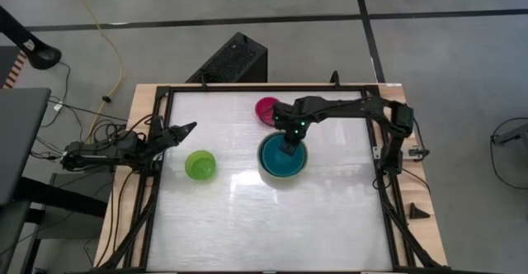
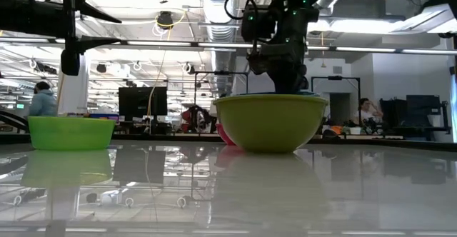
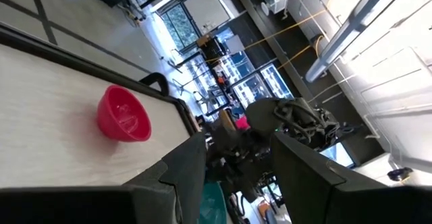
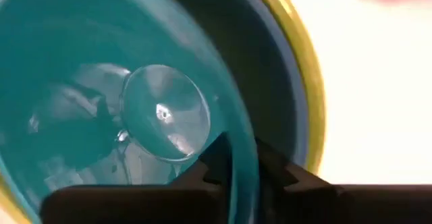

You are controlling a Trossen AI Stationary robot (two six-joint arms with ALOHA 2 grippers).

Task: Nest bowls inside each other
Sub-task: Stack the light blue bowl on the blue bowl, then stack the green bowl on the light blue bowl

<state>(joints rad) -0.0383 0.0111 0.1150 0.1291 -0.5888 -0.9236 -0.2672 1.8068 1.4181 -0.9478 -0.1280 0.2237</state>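
The teal bowl [image 1: 280, 162] sits inside the large olive-green bowl [image 2: 271, 123] at the table's middle. A light blue band [image 4: 297, 126] shows between the two walls. My right gripper [image 1: 289, 148] points down into this stack and is just opening on the teal bowl. The magenta-pink bowl [image 1: 266, 109] rests on its base just beyond the stack, toward the far edge. The small bright green bowl [image 1: 200, 165] stands upright to the left. My left gripper [image 1: 188, 129] hangs open near the table's left edge, holding nothing. My right gripper has the teal bowl's rim [image 4: 244, 158] between its two fingers, one finger inside the bowl and one outside its wall. The fingers come from above, pointing steeply down. The teal bowl sits upright, down inside the olive-green bowl.
A black frame [image 1: 247, 88] runs round the white table top. Bare table lies toward the near edge and to the right of the stack. A black box [image 1: 231, 59] stands beyond the far edge. People sit in the room behind.
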